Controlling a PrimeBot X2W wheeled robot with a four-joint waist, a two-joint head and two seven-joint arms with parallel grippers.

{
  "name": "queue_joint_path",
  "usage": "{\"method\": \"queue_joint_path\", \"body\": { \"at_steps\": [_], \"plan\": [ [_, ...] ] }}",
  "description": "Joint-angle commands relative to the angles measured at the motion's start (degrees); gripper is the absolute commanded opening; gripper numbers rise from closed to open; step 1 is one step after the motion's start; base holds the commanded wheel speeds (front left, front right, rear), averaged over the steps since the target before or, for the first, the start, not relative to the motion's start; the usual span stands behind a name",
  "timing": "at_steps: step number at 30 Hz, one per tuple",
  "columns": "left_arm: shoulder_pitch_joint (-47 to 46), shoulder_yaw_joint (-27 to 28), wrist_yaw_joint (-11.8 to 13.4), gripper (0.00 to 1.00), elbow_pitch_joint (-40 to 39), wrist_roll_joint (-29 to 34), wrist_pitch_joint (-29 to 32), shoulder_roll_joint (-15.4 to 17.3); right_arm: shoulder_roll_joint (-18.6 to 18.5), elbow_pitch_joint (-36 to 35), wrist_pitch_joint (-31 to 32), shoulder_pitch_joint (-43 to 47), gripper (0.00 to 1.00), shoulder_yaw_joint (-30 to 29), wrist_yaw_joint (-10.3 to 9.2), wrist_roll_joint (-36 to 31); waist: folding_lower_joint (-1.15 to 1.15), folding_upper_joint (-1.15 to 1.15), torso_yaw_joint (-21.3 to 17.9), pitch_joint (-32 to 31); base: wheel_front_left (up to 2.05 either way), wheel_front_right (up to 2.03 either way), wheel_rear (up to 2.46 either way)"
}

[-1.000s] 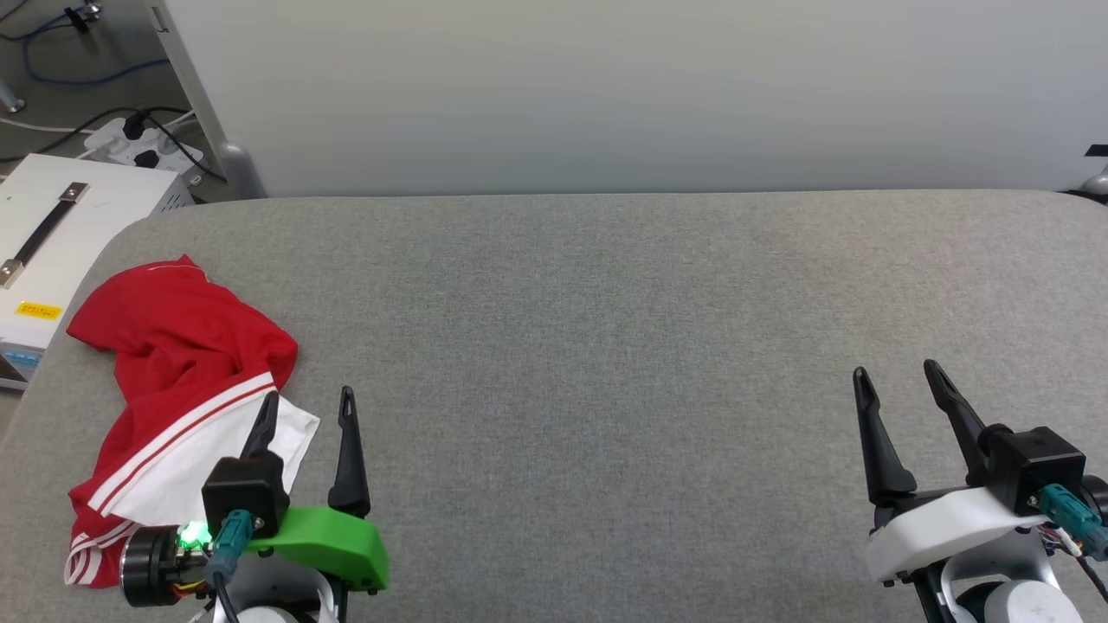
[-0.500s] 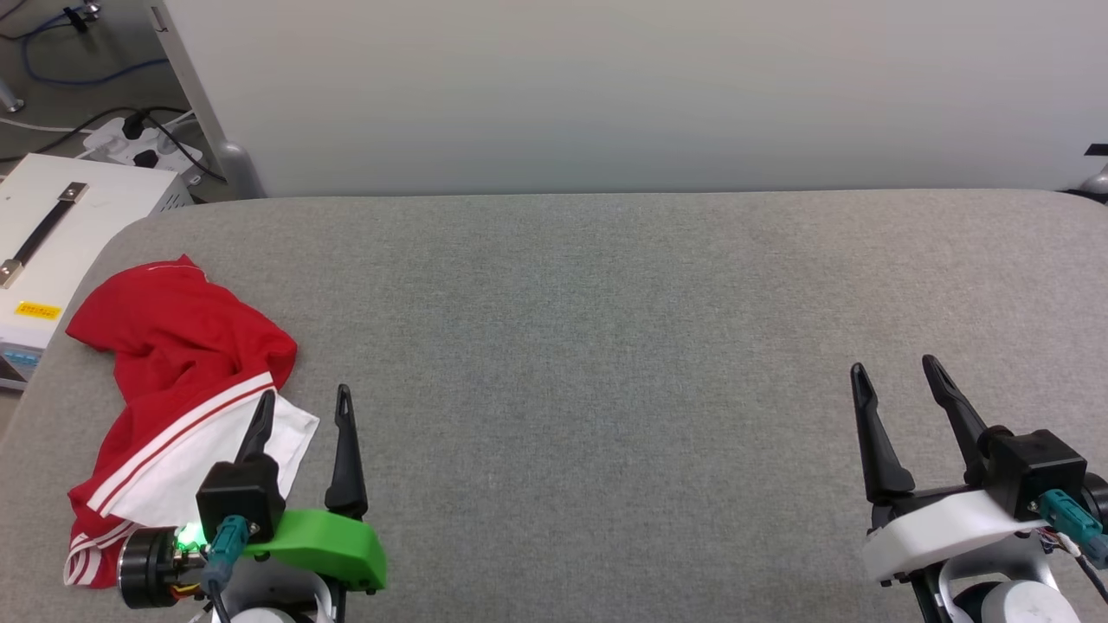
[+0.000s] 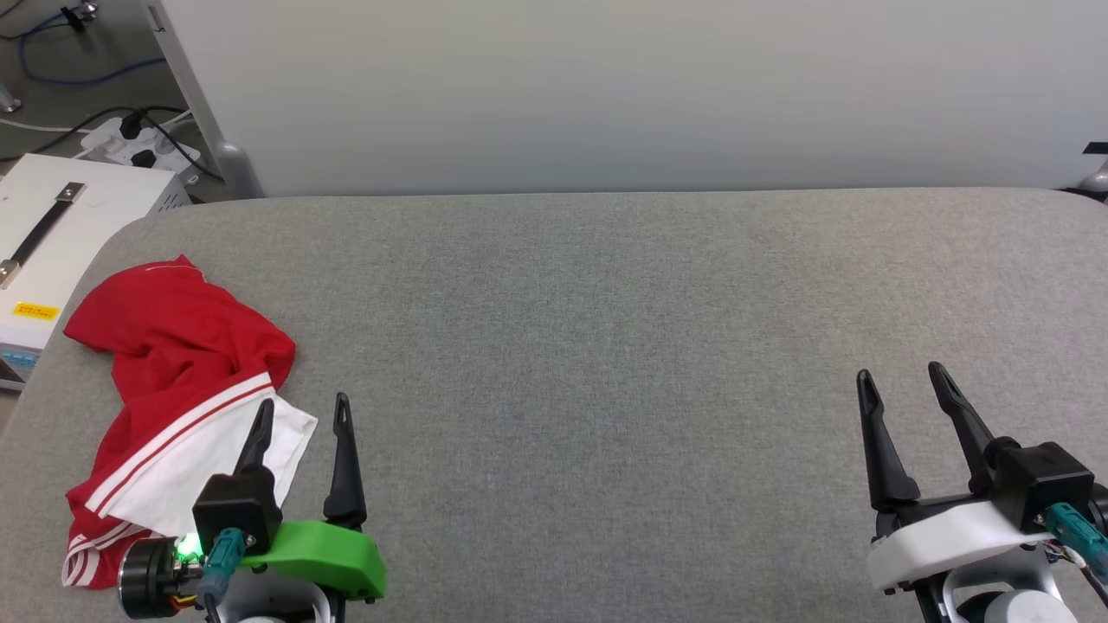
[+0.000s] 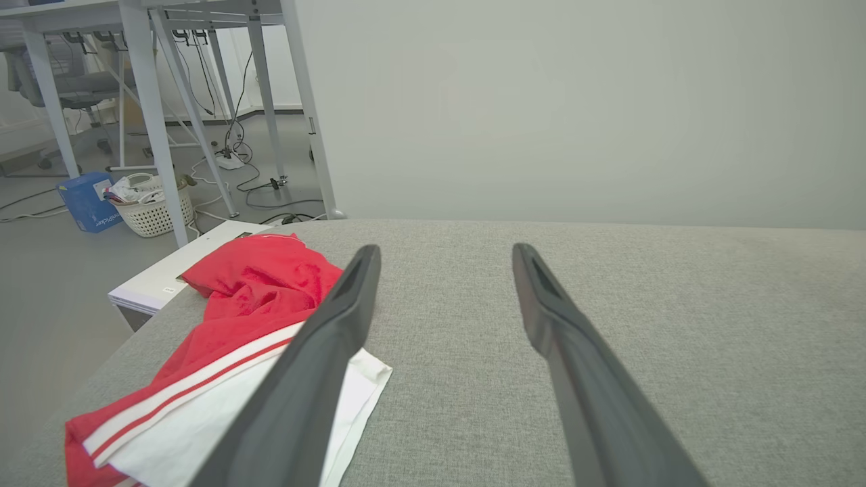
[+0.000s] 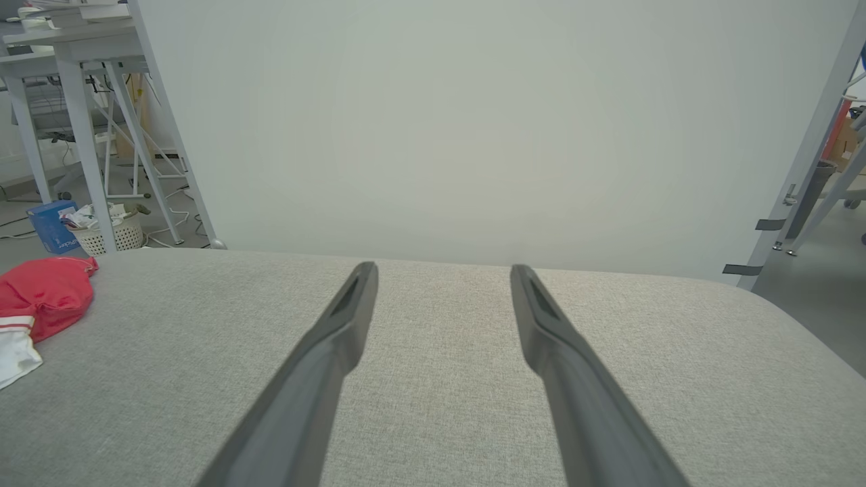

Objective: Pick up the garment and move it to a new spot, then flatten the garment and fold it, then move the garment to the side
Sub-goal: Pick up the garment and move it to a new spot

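The garment point(image 3: 173, 372) lies crumpled at the left end of the grey padded table point(image 3: 606, 303), red with a white sleeve and red-and-white striped trim. It appears in the left wrist view point(image 4: 250, 304) and at the left edge of the right wrist view point(image 5: 40, 294). My left gripper point(image 3: 303, 408) hovers open at the garment's right edge, its left finger over the white sleeve, holding nothing. My right gripper point(image 3: 900, 376) is open over bare table at the lower right, far from the garment. Its fingers point(image 5: 338, 331) have nothing between them.
A white box point(image 3: 52, 234) with a black handle sits just off the table's left end. A power strip and cables point(image 3: 138, 143) lie on the floor behind it. A pale wall panel point(image 3: 606, 86) backs the table. A white basket point(image 4: 152, 210) stands on the floor.
Both grippers have drawn back slightly toward the bottom of the head view. The garment has not moved.
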Motion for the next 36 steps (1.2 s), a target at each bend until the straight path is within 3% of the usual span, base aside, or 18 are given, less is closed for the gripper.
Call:
{"method": "queue_joint_path", "body": {
  "at_steps": [1, 36],
  "plan": [
    [0.6, 0.2, -0.3, 1.0, 0.2, -0.7, -0.5, -0.1, 0.0, 0.0, -0.8, 0.6, 1.0, -0.1, -0.03, 0.4, 0.0, 0.0, 0.0, 0.0, 0.0, 0.0, 0.0],
    [2.0, 0.7, 0.0, 1.0, 1.9, -2.5, -4.7, -0.2, 0.1, 2.2, -4.9, 2.5, 1.0, 0.3, -0.05, 3.0, 0.0, 0.0, -0.1, 0.3, 0.0, 0.0, 0.0]
  ]
}}
